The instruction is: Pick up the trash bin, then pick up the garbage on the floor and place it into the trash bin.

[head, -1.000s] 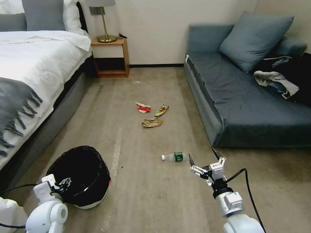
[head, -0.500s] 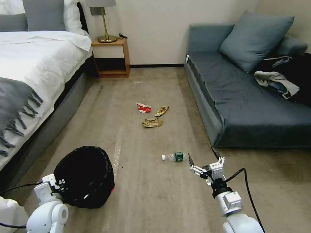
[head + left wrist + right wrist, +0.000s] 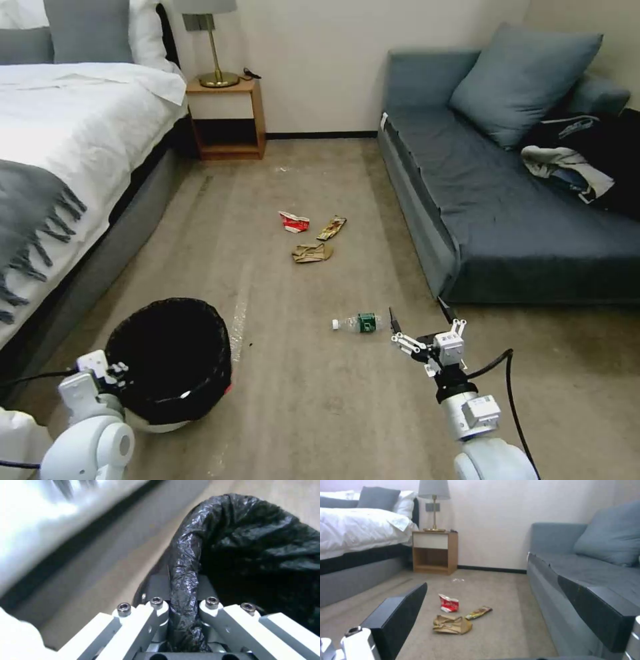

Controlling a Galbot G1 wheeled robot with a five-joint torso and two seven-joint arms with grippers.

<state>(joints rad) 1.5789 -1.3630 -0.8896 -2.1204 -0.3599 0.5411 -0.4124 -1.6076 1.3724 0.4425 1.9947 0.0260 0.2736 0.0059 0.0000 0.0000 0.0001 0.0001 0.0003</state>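
- Left hand (image 3: 181, 610) is clamped on the rim of the trash bin (image 3: 170, 357). In the left wrist view you can see the fingers (image 3: 151, 616) pinching the black bag-covered edge from both sides, so the bin sits right up against that hand, just ahead of it.
- Right hand (image 3: 419, 319) is spread wide open and holding nothing, hovering well above the floor (image 3: 300, 400).
- The bottle (image 3: 357, 324) lies on its side just past the right hand's fingertips, a bit toward the left-hand side, well below them.
- The other litter is well beyond that hand, bunched together: brown paper (image 3: 312, 253) nearest, red-and-white carton (image 3: 294, 222) and gold wrapper (image 3: 331, 228) just behind it. The right wrist view shows all three between the two open fingers.
- Compared with half a second ago, the bin has tipped back more upright, with its whitish base showing underneath again. The right hand and all the litter haven't really budged.
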